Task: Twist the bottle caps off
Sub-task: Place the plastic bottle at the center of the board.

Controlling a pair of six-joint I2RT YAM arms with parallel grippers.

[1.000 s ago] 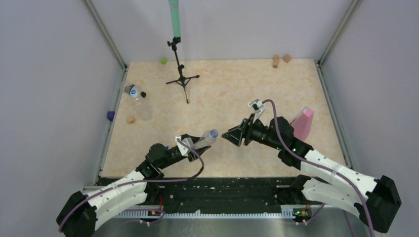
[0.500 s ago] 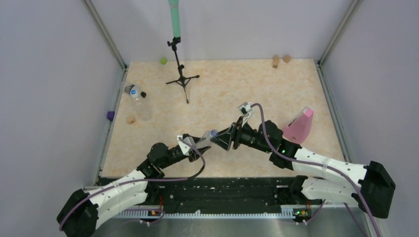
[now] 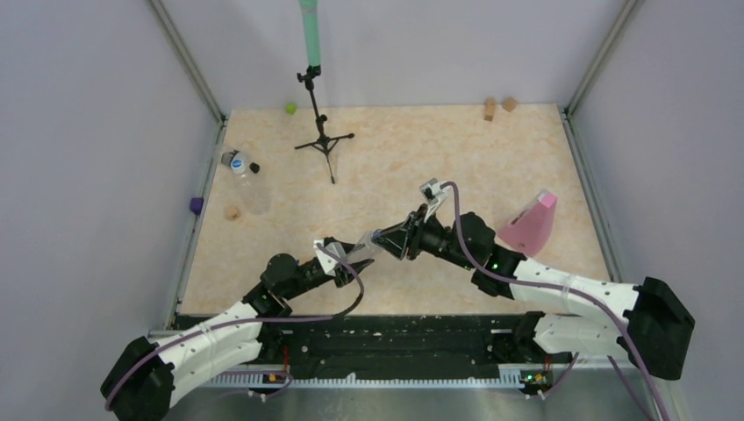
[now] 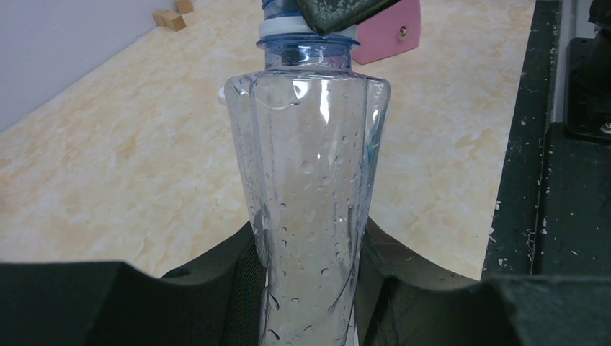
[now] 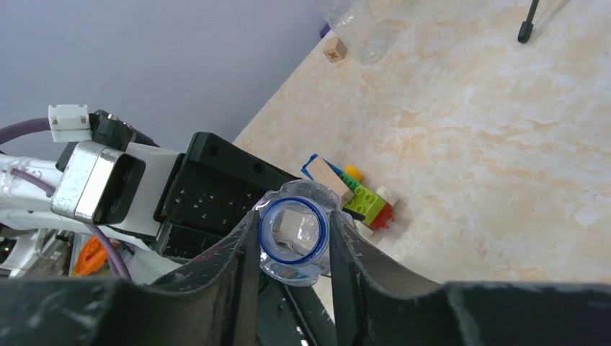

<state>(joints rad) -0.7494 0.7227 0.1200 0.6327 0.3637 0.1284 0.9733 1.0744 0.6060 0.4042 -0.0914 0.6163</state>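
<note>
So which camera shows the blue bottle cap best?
The right wrist view: it looks straight onto the blue cap, a ring gripped in the right claw. The left wrist view catches only its edge behind that claw. In the top view the claw covers it.

Glossy clear plastic bottle (image 4: 308, 180) and cap (image 5: 293, 232), matt marbled tabletop (image 4: 108, 144)

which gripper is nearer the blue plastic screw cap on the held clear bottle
Right. The right gripper pinches the blue plastic screw cap; the left gripper clamps the clear plastic bottle by its body, below the neck.
</note>
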